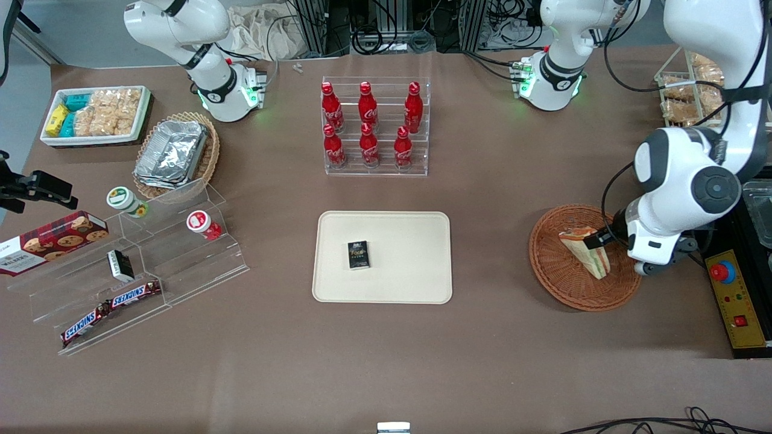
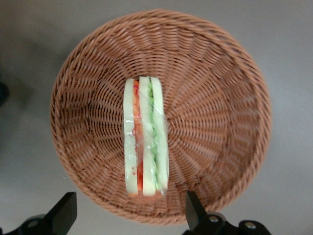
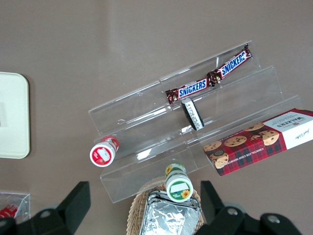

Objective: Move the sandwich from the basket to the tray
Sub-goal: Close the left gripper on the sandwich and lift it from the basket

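Gripper (image 2: pixel 129 215) fingers apart above sandwich (image 2: pixel 145 138)

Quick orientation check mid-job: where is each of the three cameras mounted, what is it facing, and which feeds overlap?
Front view: high, facing the robots, looking down on the table; both arms show, the gripper at the sandwich in the basket.
Left wrist view: on the working arm, looking straight down on sandwich and basket; jaws open.
Right wrist view: on the parked arm, looking down on the Snickers bars.
Shared: front and left wrist show sandwich and basket; front and right wrist show the tray.
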Available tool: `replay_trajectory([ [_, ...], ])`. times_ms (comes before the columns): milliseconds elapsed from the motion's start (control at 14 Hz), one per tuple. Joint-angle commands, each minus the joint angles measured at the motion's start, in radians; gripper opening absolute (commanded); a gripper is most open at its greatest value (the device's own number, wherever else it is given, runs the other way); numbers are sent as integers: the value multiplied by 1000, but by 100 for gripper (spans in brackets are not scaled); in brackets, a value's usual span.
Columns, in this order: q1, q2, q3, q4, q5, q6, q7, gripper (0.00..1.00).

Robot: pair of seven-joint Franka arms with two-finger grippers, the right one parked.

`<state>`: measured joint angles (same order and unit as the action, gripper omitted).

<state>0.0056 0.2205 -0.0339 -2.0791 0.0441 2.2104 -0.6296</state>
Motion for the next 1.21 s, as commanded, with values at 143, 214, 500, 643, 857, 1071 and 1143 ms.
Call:
replay_trajectory([
  [143,-7,-18,22,-105,16,106,-110,100],
  [214,-7,-9,23,-105,16,109,-113,100],
  [500,-7,17,23,-104,16,134,-157,100],
  [643,-9,33,22,-102,16,138,-160,100],
  [857,-9,57,22,-96,14,157,-163,99],
  [1071,-9,59,22,-84,14,169,-232,41],
  [1143,-12,60,20,-84,14,170,-245,26],
])
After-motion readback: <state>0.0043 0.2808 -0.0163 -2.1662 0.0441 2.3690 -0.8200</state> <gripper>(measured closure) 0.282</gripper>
